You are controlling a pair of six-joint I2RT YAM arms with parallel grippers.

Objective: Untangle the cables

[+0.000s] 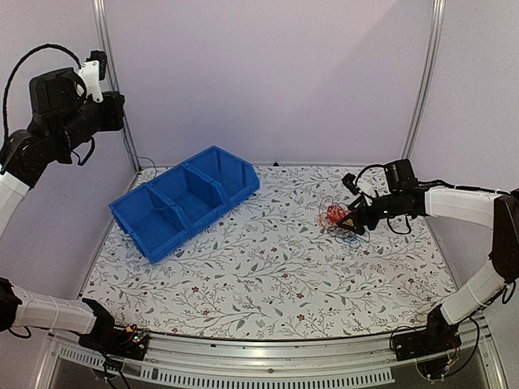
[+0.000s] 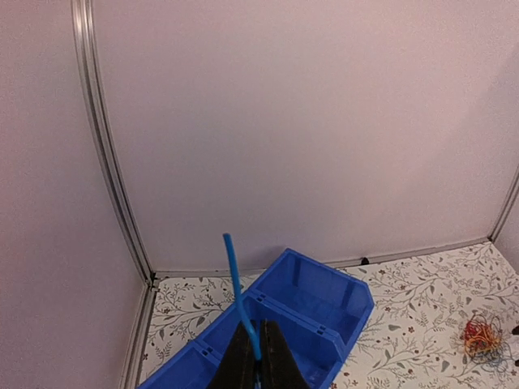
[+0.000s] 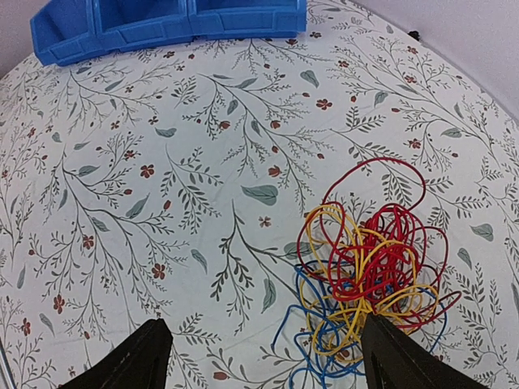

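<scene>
The cables (image 3: 373,271) lie as one tangle of red, yellow and blue wires on the table, at the right in the top view (image 1: 333,214); the tangle also shows far right in the left wrist view (image 2: 481,336). My right gripper (image 3: 263,344) is open wide some way above the table; its right finger (image 3: 401,356) is at the tangle's edge and its left finger is well clear. In the top view the right gripper (image 1: 350,220) sits beside the tangle. My left gripper (image 2: 258,328) is shut on a long blue cable (image 2: 236,284) with one end sticking up, held high above the bin; it also appears in the top view (image 1: 120,109).
A blue bin (image 1: 186,198) with three compartments stands at the back left of the floral table, also in the left wrist view (image 2: 320,304) and at the top of the right wrist view (image 3: 162,24). Walls and metal posts (image 1: 113,81) close in the back.
</scene>
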